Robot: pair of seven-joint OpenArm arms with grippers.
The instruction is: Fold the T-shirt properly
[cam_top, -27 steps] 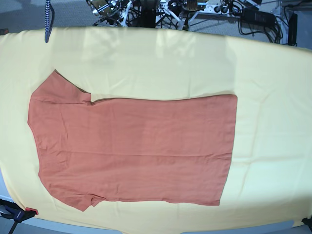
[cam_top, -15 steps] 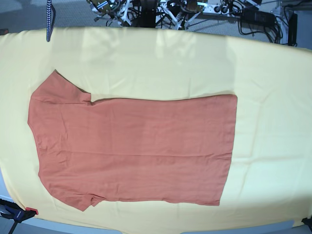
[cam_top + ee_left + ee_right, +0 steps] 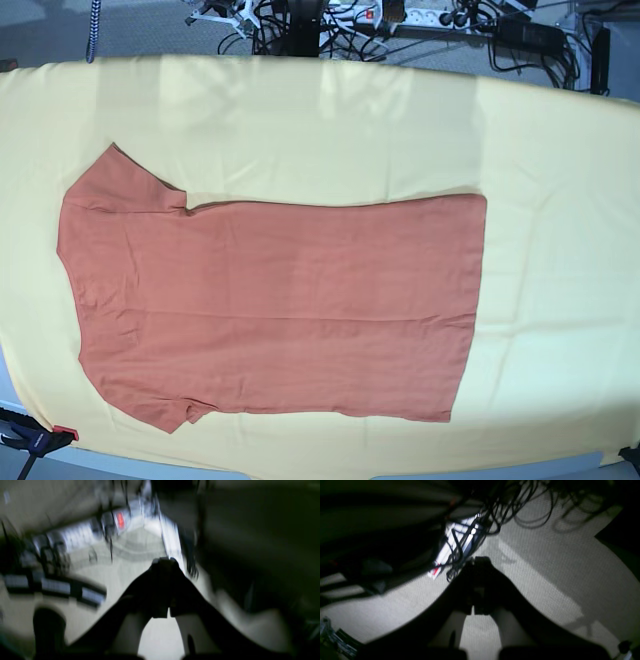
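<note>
The rust-orange T-shirt point(image 3: 270, 305) lies spread flat on the pale yellow cloth point(image 3: 560, 200) in the base view, collar end to the left and hem to the right, sleeves at the upper and lower left. Only the tip of the right gripper shows in the base view, at the top edge. In the left wrist view, the left gripper point(image 3: 163, 561) is a dark, blurred silhouette with its fingers pressed together, over grey floor. My right gripper point(image 3: 478, 560) looks the same in the right wrist view: shut and holding nothing, above carpet and cables. No shirt shows in either wrist view.
Beyond the table's far edge lie tangled cables and power strips point(image 3: 420, 18). A blue-and-white braided cord point(image 3: 95, 30) hangs at the top left. A clamp point(image 3: 35, 438) grips the cloth at the bottom left corner. Cables point(image 3: 475, 525) hang near the right gripper.
The arm hardware at the top edge of the base view has pulled back partly out of sight, and the braided cord has risen. The T-shirt has not moved.
</note>
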